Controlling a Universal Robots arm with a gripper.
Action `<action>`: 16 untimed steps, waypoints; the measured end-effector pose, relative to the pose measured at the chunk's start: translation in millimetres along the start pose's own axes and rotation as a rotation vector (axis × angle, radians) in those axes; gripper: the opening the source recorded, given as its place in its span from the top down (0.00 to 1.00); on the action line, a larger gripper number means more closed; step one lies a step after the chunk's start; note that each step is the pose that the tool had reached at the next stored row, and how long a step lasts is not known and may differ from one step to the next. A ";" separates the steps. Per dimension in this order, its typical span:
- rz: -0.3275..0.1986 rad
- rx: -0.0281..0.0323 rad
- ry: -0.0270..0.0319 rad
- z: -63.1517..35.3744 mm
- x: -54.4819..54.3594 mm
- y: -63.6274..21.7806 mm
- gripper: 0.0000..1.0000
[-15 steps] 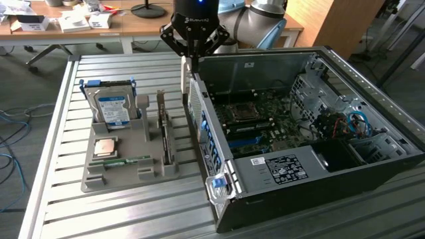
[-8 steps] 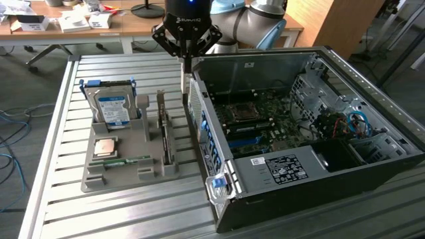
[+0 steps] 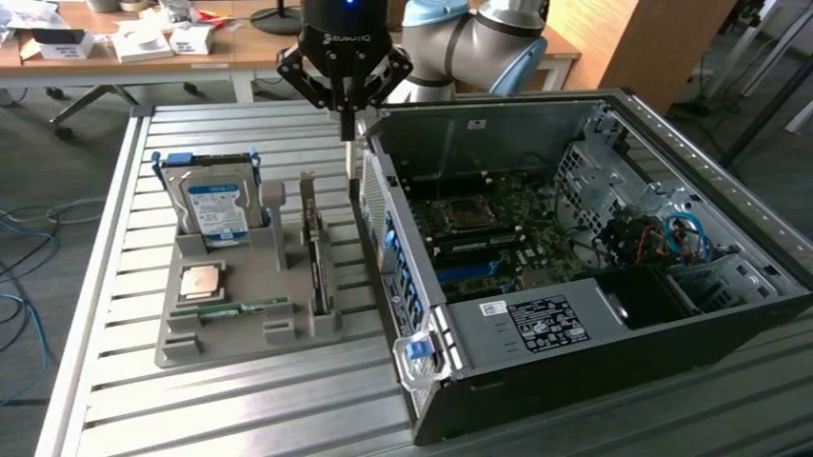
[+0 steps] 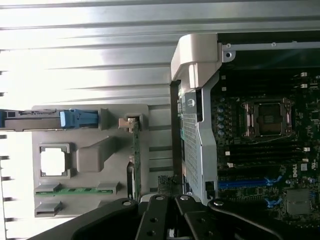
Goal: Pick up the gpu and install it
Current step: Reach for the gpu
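The gpu (image 3: pixel 314 255), apparently on edge, in tray (image 3: pixel 190 348) between hard drive (image 3: pixel 213 205) and computer case (image 3: pixel 508 129).

The table (image 3: pixel 254 409) is ribbed bare metal, bright with glare. The holder (image 3: pixel 228 347) looks like matt grey plastic. The computer case (image 3: pixel 610 390) has a matt black shell and dull silvery sheet metal inside. The gpu (image 3: pixel 318 267) carries a silvery metal bracket.

slatted table (image 3: pixel 228 405): grey holder (image 3: pixel 235 335), open pc case (image 3: pixel 508 129)
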State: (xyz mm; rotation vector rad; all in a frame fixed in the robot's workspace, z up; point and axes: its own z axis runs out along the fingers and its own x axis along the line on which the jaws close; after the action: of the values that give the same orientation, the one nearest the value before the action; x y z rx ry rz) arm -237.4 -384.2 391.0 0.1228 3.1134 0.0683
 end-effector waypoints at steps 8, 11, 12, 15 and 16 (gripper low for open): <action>0.000 0.0001 0.0001 0.5 12.5 0.1 0.89; 0.001 0.0000 0.0000 0.9 16.5 0.2 0.89; 0.001 -0.0001 -0.0001 1.0 17.8 0.2 0.89; 0.001 0.0000 0.0000 1.3 21.5 0.3 0.89; 0.001 0.0000 0.0000 1.4 22.7 0.3 0.89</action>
State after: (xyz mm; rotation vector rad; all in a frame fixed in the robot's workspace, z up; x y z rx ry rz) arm -259.9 -382.0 389.0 0.1239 3.1133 0.0683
